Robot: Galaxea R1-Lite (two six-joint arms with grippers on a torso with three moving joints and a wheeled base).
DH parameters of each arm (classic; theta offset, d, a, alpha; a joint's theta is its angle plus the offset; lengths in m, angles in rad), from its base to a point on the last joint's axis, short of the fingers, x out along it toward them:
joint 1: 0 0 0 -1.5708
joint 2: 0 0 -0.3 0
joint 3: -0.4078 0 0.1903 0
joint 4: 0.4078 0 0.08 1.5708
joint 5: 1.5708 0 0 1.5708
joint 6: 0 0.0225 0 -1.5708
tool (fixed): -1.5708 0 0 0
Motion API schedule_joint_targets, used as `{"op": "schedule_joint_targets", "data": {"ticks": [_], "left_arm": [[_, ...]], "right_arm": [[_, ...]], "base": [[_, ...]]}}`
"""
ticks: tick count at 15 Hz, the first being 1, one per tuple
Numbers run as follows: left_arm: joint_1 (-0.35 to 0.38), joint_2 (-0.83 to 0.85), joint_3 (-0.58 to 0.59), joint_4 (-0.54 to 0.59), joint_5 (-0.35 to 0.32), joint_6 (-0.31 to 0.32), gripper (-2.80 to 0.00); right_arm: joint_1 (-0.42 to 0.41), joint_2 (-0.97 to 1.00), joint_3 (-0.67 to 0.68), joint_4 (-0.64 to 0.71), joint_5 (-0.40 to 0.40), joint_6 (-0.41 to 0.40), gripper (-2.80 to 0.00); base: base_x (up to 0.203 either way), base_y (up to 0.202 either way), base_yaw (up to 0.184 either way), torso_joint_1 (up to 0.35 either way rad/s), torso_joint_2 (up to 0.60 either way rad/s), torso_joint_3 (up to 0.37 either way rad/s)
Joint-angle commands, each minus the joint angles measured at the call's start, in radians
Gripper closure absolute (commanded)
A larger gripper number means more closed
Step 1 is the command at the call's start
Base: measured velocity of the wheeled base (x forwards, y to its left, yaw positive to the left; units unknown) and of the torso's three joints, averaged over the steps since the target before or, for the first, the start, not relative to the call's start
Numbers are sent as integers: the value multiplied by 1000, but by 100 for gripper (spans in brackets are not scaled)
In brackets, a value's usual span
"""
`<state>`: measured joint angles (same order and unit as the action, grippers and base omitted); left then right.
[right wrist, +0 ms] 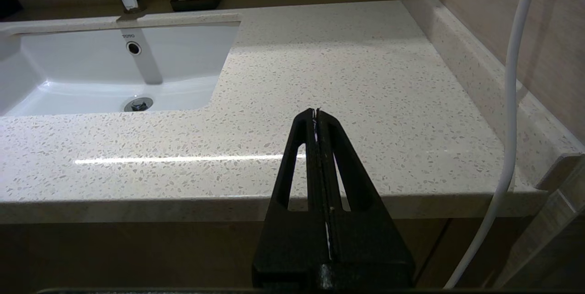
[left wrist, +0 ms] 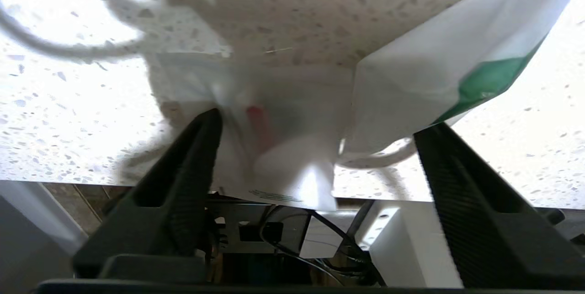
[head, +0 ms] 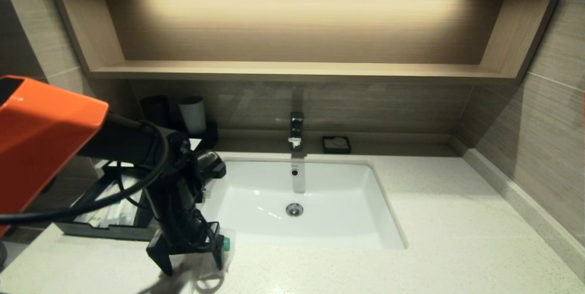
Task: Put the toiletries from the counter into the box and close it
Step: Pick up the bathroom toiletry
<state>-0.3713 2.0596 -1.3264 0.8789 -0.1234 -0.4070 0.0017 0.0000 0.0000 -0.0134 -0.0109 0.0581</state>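
My left gripper [head: 192, 262] is open, pointing down at the front left of the counter [head: 457, 221]. Its fingers straddle two whitish plastic-wrapped toiletry packets lying there. In the left wrist view the gripper [left wrist: 320, 122] has a packet with red print [left wrist: 274, 147] between the jaws and a packet with a green label [left wrist: 457, 65] beside one finger. The green label also shows in the head view [head: 226, 242]. The black box [head: 91, 230] stands behind at the left, its drawer pulled out with packets [head: 109, 214] inside. My right gripper [right wrist: 316, 113] is shut and empty at the counter's front edge.
The white sink [head: 320, 202] with a chrome tap [head: 296, 130] is right of the left gripper. A white cup [head: 193, 114] and a black cup [head: 155, 110] stand behind the box. A black soap dish [head: 336, 144] sits by the back wall.
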Motion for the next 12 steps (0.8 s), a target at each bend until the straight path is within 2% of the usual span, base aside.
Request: {"op": "schedule_joint_targets", "data": {"ticks": [1, 12], "left_arm": [[0, -1, 9, -5, -4, -3, 0], [-1, -45, 7, -13, -5, -2, 0]], "right_arm": [[0, 0, 0, 0, 0, 0, 0], [0, 0, 0, 0, 0, 0, 0]], "base": [[0, 0, 0, 0, 0, 0], [0, 0, 0, 0, 0, 0]]}}
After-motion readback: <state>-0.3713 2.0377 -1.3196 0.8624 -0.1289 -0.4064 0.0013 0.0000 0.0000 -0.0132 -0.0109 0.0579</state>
